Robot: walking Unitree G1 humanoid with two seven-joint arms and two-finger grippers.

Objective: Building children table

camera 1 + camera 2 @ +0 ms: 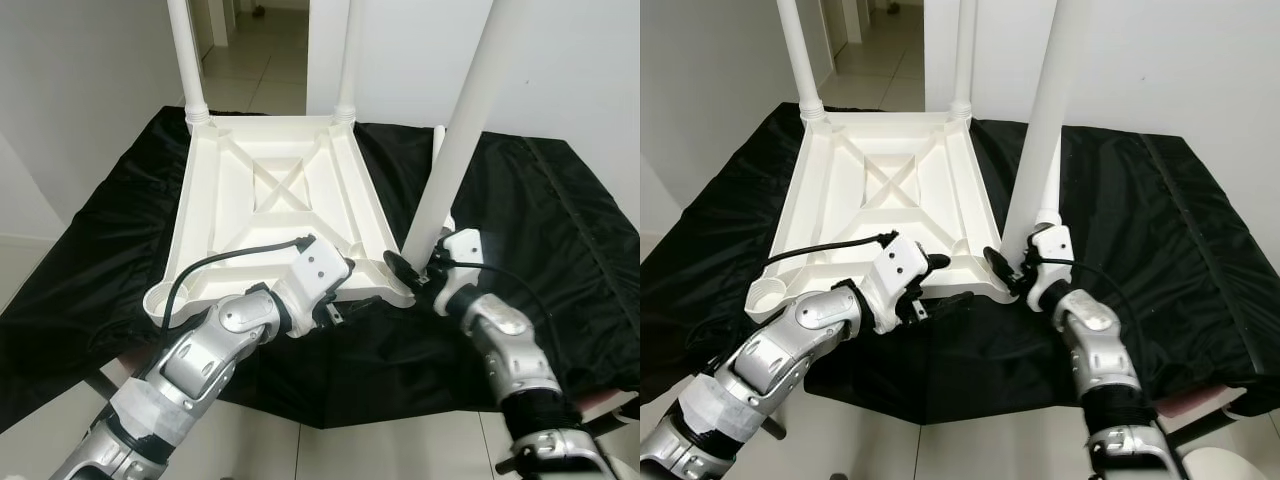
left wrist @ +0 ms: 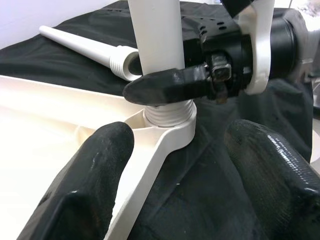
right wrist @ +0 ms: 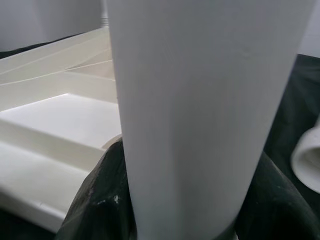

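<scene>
A white children's table top [image 1: 215,215] lies upside down on a black cloth [image 1: 560,230]. Two white legs [image 1: 185,60] [image 1: 347,55] stand upright in its far corners. A third leg [image 1: 465,120] stands tilted in the near right corner socket [image 2: 167,122], with my right gripper [image 1: 420,270] shut on its base; in the right wrist view the leg [image 3: 200,100] sits between both fingers. My left gripper [image 1: 335,305] is open at the table's near edge, its fingers [image 2: 85,185] straddling the rim beside that socket. A loose leg [image 2: 85,45] lies on the cloth behind.
The cloth covers a low surface whose front edge is close to me, with tiled floor [image 1: 300,450] below. White walls [image 1: 70,90] stand on both sides and a doorway [image 1: 255,40] opens behind the table.
</scene>
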